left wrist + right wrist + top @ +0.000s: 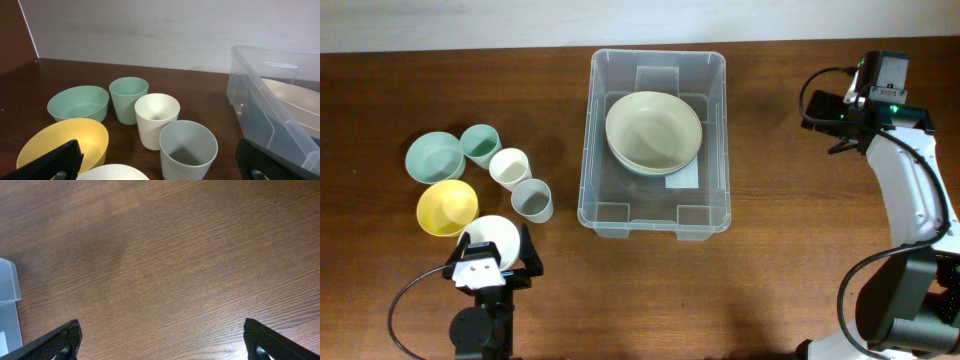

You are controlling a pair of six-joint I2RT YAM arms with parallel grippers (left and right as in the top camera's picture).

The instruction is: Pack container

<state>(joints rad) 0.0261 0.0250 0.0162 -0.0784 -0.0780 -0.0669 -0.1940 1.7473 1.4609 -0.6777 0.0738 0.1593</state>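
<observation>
The clear container stands mid-table with a cream bowl resting inside on a bluish bowl. My left gripper is open at the front left, its fingers on either side of a white bowl. In the left wrist view the white bowl's rim lies low between the open fingers, and the container is at the right. My right gripper is open over bare table to the right of the container. In the right wrist view the right gripper holds nothing, and a container corner shows at the left.
Left of the container stand a teal bowl, a yellow bowl, a teal cup, a cream cup and a grey cup. The white bowl is closest to the left fingers.
</observation>
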